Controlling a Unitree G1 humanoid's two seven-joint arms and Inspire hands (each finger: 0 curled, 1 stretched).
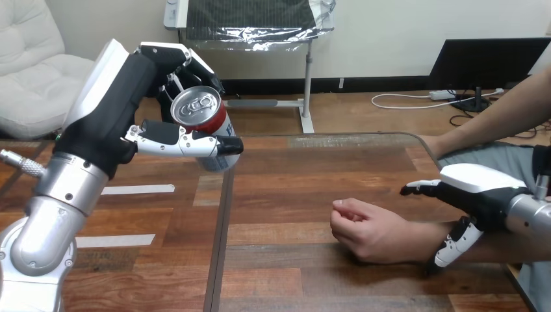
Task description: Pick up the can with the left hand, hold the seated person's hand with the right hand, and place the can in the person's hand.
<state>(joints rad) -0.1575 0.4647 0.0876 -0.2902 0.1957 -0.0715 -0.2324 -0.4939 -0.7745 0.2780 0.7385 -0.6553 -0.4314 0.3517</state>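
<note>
Above the desk's (292,195) left side: can (200,116), raised, clasped in left hand (123,110) fingers (175,140). Right side: right hand (484,188) open over person's wrist (422,240); person's hand (364,231) fisted on desk.

Two white tape strips (138,189) lie at the wooden table's (292,260) left

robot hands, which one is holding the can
The left hand, raised at the view's left, fingers curled round the can; the right hand is open over the person's wrist instead.

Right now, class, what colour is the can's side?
The can is red below its silver top, head view.
</note>
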